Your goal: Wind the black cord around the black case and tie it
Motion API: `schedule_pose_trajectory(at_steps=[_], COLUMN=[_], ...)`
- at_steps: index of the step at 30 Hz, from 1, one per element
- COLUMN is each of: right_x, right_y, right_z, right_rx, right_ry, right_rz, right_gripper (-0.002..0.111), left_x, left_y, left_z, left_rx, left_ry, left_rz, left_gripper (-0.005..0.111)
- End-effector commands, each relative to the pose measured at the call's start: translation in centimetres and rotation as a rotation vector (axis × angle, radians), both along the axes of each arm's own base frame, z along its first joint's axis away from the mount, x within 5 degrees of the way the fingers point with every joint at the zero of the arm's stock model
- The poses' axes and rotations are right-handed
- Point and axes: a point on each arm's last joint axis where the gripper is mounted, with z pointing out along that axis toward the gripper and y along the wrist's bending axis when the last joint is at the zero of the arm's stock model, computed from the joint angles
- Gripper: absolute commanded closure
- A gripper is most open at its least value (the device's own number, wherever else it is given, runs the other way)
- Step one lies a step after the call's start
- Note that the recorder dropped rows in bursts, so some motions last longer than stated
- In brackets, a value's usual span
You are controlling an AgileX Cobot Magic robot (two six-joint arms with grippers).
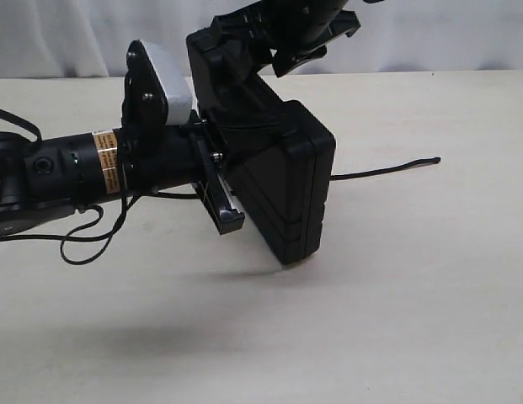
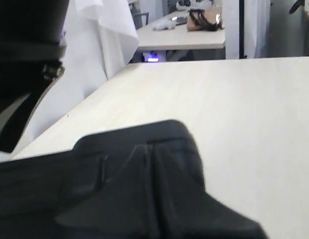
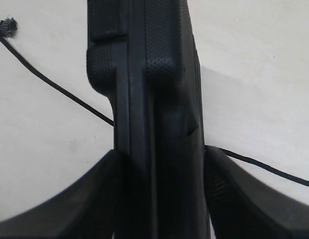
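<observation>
Pale tabletop spreads under the black case, held on edge at centre frame. Jaws of the right gripper pinch its upper edge; those of the left gripper sit at its left side, grip unclear. The black cord trails right from behind it.

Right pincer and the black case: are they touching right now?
Touching. The right wrist view shows both fingers of the right pincer pressed against opposite faces of the black case, with no gap.
</observation>
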Motion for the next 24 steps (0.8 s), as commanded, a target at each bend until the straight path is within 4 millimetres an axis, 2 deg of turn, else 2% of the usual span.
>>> schedule_pose_trajectory(at_steps=[1,5,14,21,24], right_x=[0.5,0.6,0.5,0.6,0.7], right_y=[-0.6,-0.6,-0.6,-0.5,-0.4], right_z=[-2.7,-2.7,-2.7,-2.6,-2.0], right_rx=[-0.106,-0.101,-0.098,-0.087,-0.077], right_ry=[0.068,0.058,0.059,0.056,0.036], right_rz=[0.003,0.002,0.002,0.001,0.0], right_gripper=[0.061,0.061,0.061,0.061,0.061], left_x=[-0.4,-0.1,0.9,1.1,1.2], left_y=[-0.2,-0.2,-0.5,-0.4,-0.4], left_z=[0.4,0.2,-2.4,-3.0,-3.0], left_rx=[-0.048,-0.029,-0.052,-0.023,-0.021], left_ry=[-0.013,-0.044,-0.003,0.0,0.001], left_rz=[-0.039,-0.013,0.016,0.041,0.042], left_gripper=[0.107,0.107,0.107,0.107,0.107])
